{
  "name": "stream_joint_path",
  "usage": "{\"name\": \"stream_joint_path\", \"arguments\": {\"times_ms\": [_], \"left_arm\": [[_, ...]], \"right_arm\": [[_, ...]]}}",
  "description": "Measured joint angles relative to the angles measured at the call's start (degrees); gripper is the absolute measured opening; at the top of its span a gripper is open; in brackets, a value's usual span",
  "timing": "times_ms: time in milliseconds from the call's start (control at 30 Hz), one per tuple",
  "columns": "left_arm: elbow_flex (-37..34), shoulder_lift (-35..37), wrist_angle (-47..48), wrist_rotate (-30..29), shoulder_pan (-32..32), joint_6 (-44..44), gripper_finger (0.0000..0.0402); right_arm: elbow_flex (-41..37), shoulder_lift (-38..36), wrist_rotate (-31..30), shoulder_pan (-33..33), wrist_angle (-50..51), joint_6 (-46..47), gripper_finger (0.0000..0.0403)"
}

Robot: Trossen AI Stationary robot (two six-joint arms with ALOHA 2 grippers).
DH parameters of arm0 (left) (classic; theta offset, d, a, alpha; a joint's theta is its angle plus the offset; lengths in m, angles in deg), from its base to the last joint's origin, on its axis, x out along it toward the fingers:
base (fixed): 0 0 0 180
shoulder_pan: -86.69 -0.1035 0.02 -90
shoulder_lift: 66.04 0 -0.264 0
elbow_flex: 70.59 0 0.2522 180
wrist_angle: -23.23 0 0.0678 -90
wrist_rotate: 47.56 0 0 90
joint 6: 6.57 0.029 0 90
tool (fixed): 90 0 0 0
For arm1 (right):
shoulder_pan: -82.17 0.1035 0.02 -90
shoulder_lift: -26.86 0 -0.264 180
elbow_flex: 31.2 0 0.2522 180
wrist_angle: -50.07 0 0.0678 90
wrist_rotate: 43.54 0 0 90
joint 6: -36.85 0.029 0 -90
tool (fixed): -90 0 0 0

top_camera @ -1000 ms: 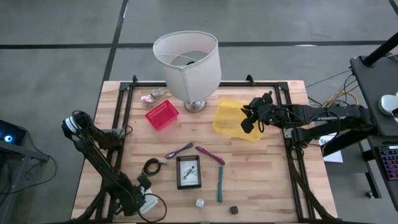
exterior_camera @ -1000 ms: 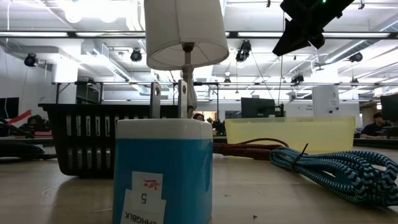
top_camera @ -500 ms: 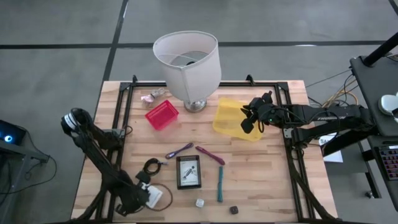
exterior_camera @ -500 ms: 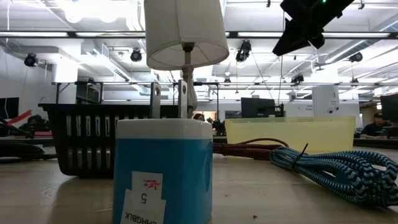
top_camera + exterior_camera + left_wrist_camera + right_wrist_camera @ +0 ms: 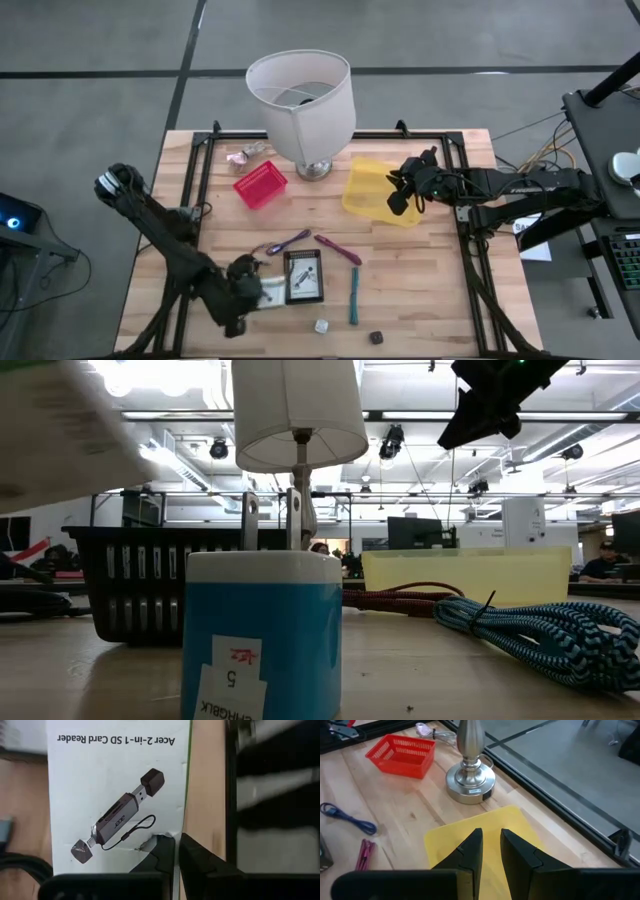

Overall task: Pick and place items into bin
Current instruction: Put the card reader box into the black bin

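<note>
My left gripper (image 5: 250, 293) is shut on a white SD card reader pack (image 5: 117, 795) above the table's near left part, beside the black coiled cable (image 5: 243, 268). A black basket with a white pack in it, two purple cable bundles, a teal cable bundle, a white cube (image 5: 321, 325) and a dark cube (image 5: 376, 337) lie on the wood. My right gripper (image 5: 491, 851) hangs over the yellow bin (image 5: 372, 190), fingers almost together with nothing between them. My left gripper pinches the pack's long edge (image 5: 172, 836) between its two fingers, near a torn spot in the card. The fingers slant down onto it. In the high view the pack (image 5: 270, 290) juts out toward the table's right; the low view shows it as a pale blur, lifted.
A white lamp (image 5: 302, 100) stands at the far middle, with a red basket (image 5: 260, 184) and a pink wrapper (image 5: 245, 155) to its left. Black rails (image 5: 200, 180) frame the table. A blue and white plug-in charger stands close before the low camera.
My left gripper has shut on the white pack at the near left edge, risen and swung toward the table's middle, rolling as it went. The pack has come up off the table with it. My right arm has kept still.
</note>
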Motion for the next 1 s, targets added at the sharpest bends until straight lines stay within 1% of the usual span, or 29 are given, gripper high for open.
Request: {"name": "stream_joint_path", "arguments": {"times_ms": [133, 233, 400, 533, 667, 833, 1000], "left_arm": [[1.97, 0.0, -0.47, -4.12, -4.15, -12.01, 0.0], [3.31, -0.81, -0.5, -4.85, -7.43, -21.23, 0.0], [8.3, -5.23, -3.38, -5.53, -11.81, -27.27, 0.0], [14.09, -10.71, -3.03, -5.64, -14.85, -31.9, 0.0], [19.11, -16.06, -2.64, -5.8, -16.84, -38.61, 0.0], [25.17, -21.15, 4.62, -7.01, -17.46, -48.81, 0.0], [29.89, -23.71, 13.32, -7.44, -17.44, -56.26, 0.0]], "right_arm": [[0.31, 0.0, 0.31, -0.02, 0.11, -0.83, 0.0057], [0.86, 0.0, 0.0, -0.07, 0.11, -3.48, 0.0057], [2.33, 0.0, -0.12, -0.49, 0.14, -4.54, 0.0057], [3.78, 0.0, -0.15, -1.36, 0.16, -6.14, 0.0057], [5.36, 0.0, -0.18, -1.93, 0.15, -7.98, 0.0057], [6.95, 0.0, -0.19, -1.94, 0.17, -10.65, 0.0057], [7.52, 0.0, -0.21, -1.9, 0.17, -13.43, 0.0057]]}}
